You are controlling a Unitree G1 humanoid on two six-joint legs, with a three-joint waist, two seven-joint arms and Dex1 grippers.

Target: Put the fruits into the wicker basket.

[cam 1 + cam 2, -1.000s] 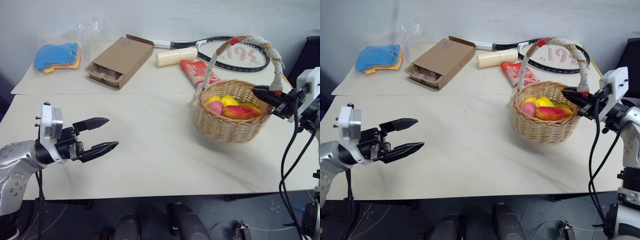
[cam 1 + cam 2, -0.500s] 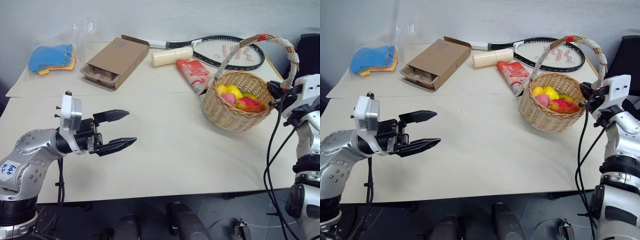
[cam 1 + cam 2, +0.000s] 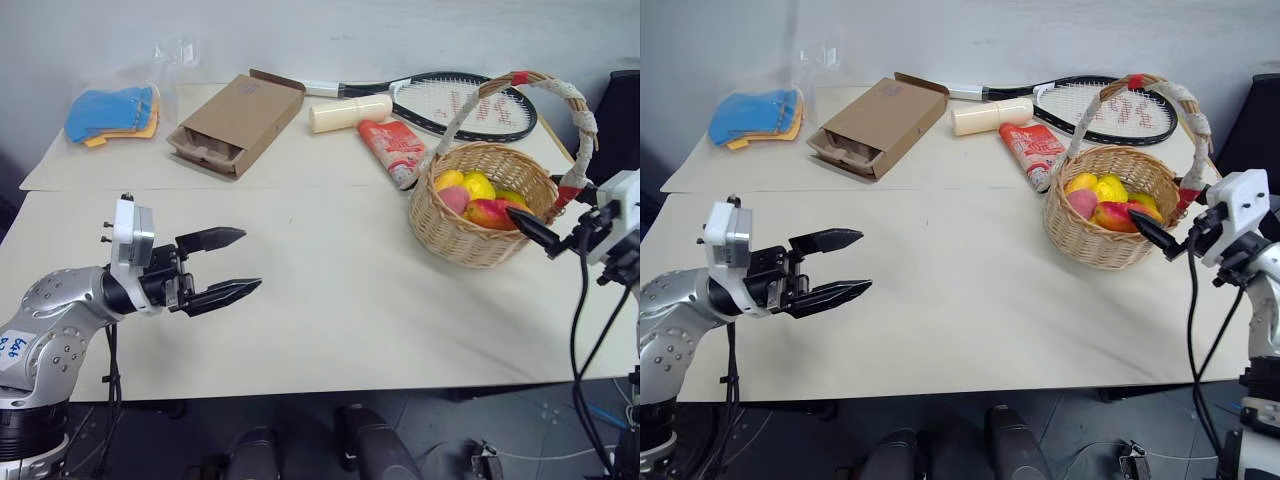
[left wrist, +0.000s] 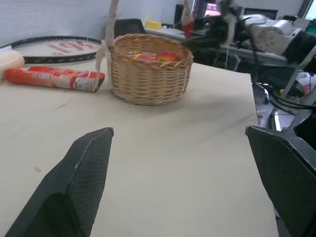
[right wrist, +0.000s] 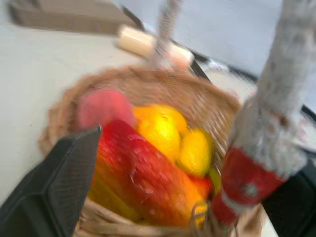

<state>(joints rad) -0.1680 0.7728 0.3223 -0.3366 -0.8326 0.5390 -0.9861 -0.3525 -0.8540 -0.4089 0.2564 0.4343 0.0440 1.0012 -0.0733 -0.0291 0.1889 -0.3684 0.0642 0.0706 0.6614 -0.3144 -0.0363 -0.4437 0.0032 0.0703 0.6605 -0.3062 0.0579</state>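
Resting in the wicker basket [image 3: 470, 225], the fruits [image 3: 478, 197]; right gripper [image 5: 163, 197] spread around its handle, left gripper [image 3: 232, 266] released.

pale wall [image 3: 420, 30], cream table [image 3: 330, 300], dark floor [image 3: 420, 430]

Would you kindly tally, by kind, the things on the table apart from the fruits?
Wicker basket: 1
Tennis racket: 1
Cardboard box: 1
Red packet: 1
Cream cylinder: 1
Pack of blue and orange cloths: 1
Total: 6
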